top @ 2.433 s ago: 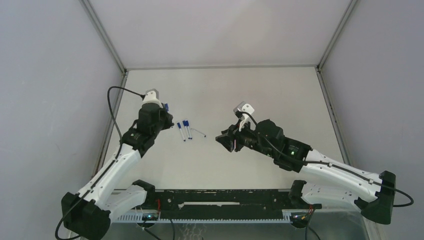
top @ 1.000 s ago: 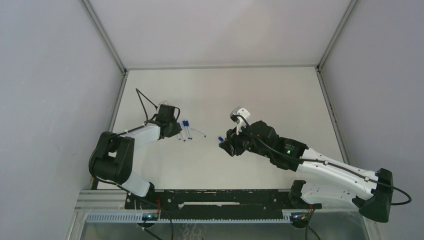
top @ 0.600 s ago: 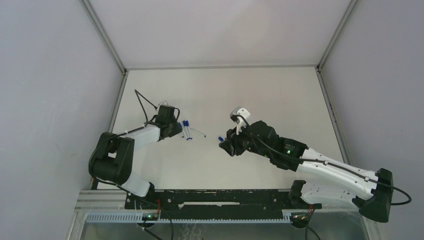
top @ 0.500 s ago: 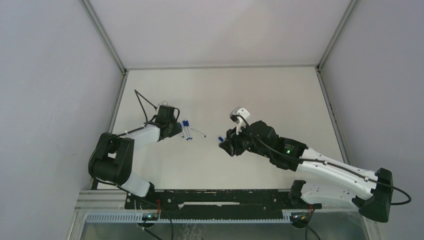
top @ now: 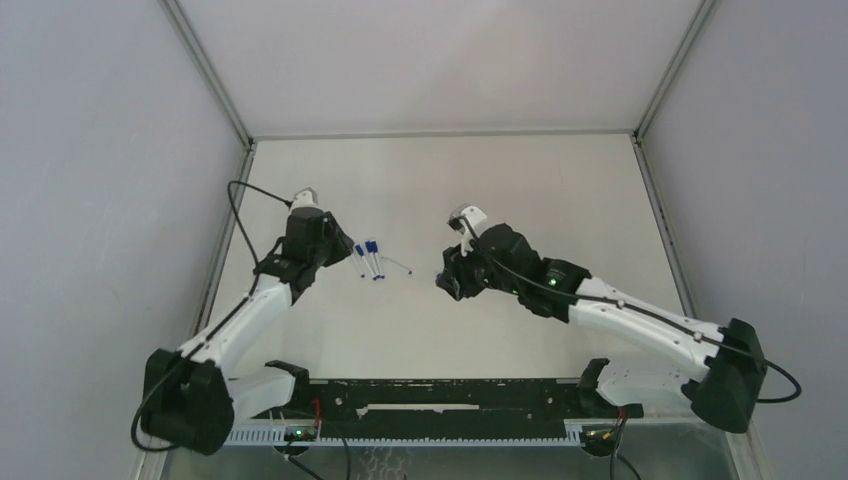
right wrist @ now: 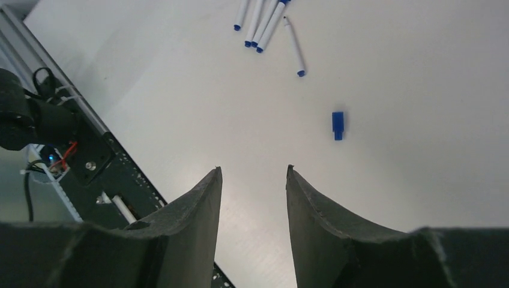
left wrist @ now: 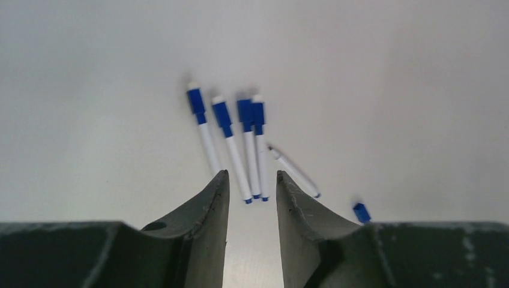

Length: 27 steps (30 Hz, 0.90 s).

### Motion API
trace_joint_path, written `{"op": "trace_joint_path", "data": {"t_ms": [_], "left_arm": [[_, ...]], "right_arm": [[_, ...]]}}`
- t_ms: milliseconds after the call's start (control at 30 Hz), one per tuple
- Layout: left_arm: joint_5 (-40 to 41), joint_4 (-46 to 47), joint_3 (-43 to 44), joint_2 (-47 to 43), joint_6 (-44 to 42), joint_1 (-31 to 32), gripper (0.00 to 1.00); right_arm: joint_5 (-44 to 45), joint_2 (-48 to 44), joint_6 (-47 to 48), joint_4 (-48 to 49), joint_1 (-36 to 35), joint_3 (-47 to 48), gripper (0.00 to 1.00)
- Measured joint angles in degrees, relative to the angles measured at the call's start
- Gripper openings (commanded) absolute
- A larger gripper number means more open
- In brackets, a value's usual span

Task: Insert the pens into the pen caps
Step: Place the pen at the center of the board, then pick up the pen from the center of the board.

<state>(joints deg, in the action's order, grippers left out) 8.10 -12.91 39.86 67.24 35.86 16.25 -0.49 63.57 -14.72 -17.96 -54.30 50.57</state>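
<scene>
Since the bare pen is a thin, light, smooth stick, we judge it will roll or skid under a careless pinch and is best taken across mid-barrel. It lies slightly left of the middle of the table. The loose cap, small and hard, sits near it on the centre side and wants gripping by its sides. Four capped pens crowd the bare one and risk being knocked. Left gripper and right gripper both stand parted and empty.
</scene>
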Motion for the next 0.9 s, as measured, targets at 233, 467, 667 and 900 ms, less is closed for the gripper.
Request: {"op": "trace_joint_path", "data": {"t_ms": [233, 467, 667, 900], "left_arm": [[-1.55, -1.44, 0.02, -14.47, -4.94, 0.00, 0.57], [2.14, -6.93, 0.15, -21.92, -8.87, 0.00, 0.59], [5.64, -9.49, 0.15, -26.21, -10.51, 0.00, 0.58], [9.57, -10.43, 0.15, -30.62, -10.62, 0.00, 0.59]], "right_arm": [[-3.69, 18.91, 6.56, -3.52, 1.53, 14.84, 0.53], [-4.63, 42.86, 12.87, -9.90, 2.38, 35.67, 0.51], [-4.66, 56.65, 15.72, -15.65, 2.91, 47.28, 0.48], [-5.18, 64.94, 17.73, -19.43, 3.96, 55.56, 0.46]]}}
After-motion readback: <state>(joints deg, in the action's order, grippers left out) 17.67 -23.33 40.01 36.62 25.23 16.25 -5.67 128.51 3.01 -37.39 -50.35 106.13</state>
